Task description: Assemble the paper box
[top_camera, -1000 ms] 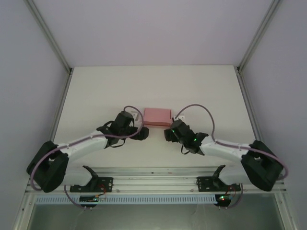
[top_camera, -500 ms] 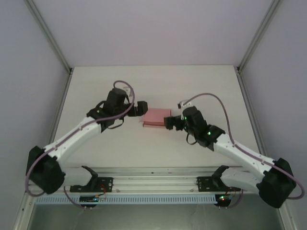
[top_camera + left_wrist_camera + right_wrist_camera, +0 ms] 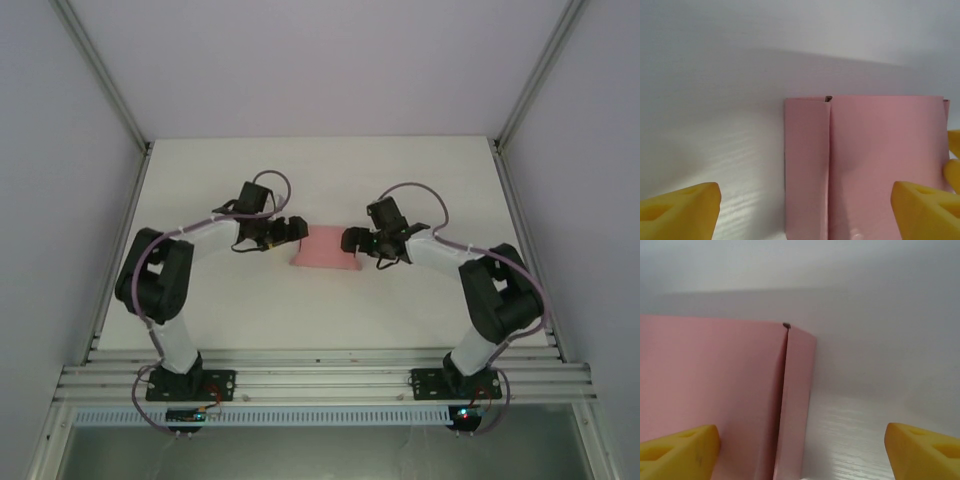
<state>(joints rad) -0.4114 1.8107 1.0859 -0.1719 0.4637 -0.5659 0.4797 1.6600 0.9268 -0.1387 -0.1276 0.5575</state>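
Paper box [image 3: 325,250], plain pink with raised sides, sits mid-tabletop [image 3: 330,170] between the two arms. Left gripper [image 3: 292,231] is at the box's left end, its yellow fingers [image 3: 680,207] spread wide apart, clamping nothing. A fold seam crosses the pink top. Right gripper [image 3: 352,240] is at the right end, fingers [image 3: 922,447] likewise spread wide.

Pink paper box [image 3: 326,246] stands with its sides up; mid-table.
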